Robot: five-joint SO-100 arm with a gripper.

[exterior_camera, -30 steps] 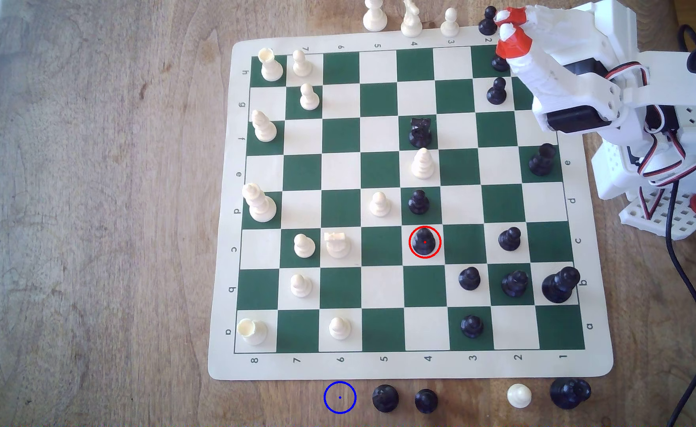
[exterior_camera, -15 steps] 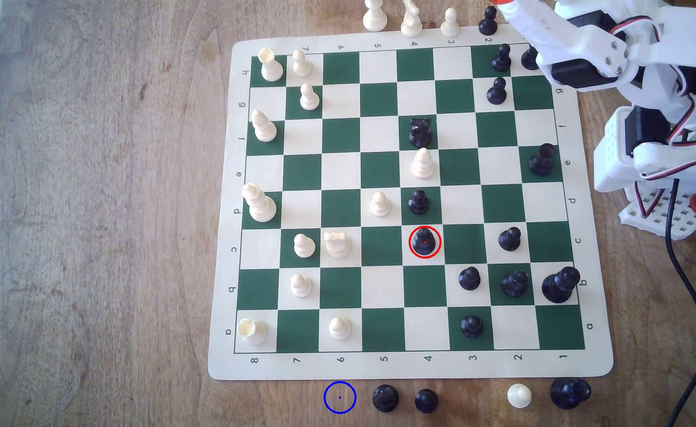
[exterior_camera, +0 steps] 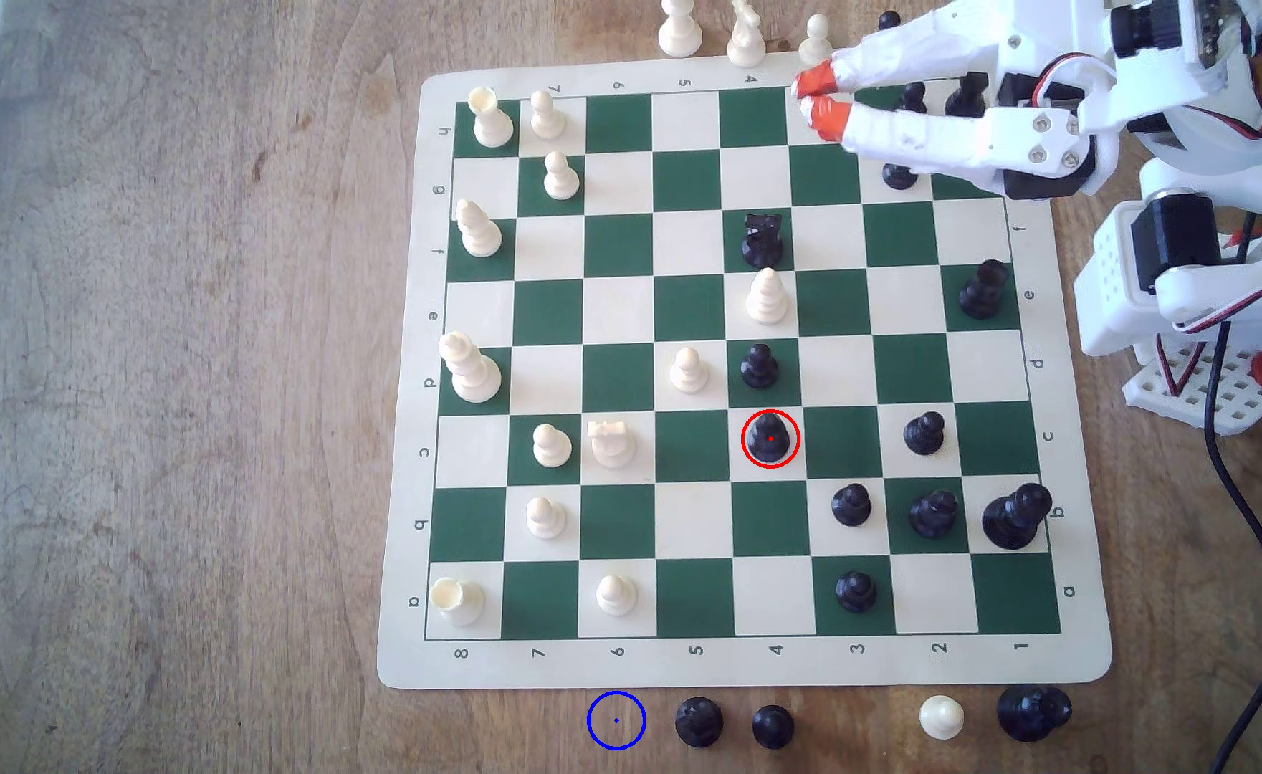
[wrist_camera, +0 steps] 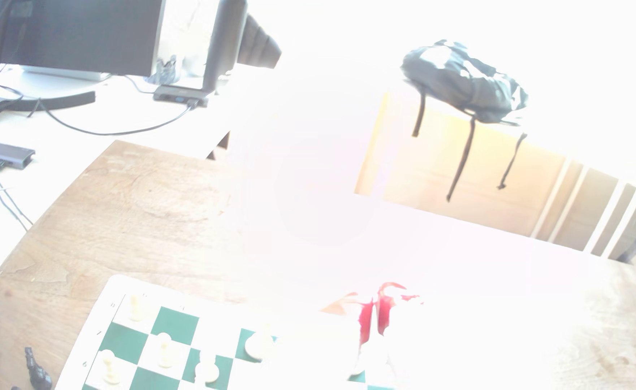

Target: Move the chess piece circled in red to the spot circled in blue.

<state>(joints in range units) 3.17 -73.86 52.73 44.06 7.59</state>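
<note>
The chess piece circled in red (exterior_camera: 770, 437) is a glossy black bishop standing upright on a cream square in row c, column 4, of the green-and-cream chessboard (exterior_camera: 743, 662). A black pawn (exterior_camera: 759, 366) stands on the green square just beyond it, toward the far side, and a white bishop (exterior_camera: 766, 296) stands one square further on. To the exterior view's left, in the same row, are a white knight (exterior_camera: 610, 443) and a white pawn (exterior_camera: 551, 445).

The spot circled in blue (exterior_camera: 616, 720) lies off the board on the bare wooden table (exterior_camera: 166, 409), near the board's near edge and below column 6. To its right in the exterior view, a row of captured pieces stands on the wood — the closest a black piece (exterior_camera: 698, 721) just beside the ring.

The gripper (exterior_camera: 815, 97) hovers over the board's far edge around column 3, well apart from the circled bishop. Its red-taped fingertips (exterior_camera: 829, 115) are nearly together, only a slim gap between them, and nothing is held. In the wrist view the gripper's (wrist_camera: 375, 318) red tips sit close together too — the picture is badly washed out with glare.
</note>
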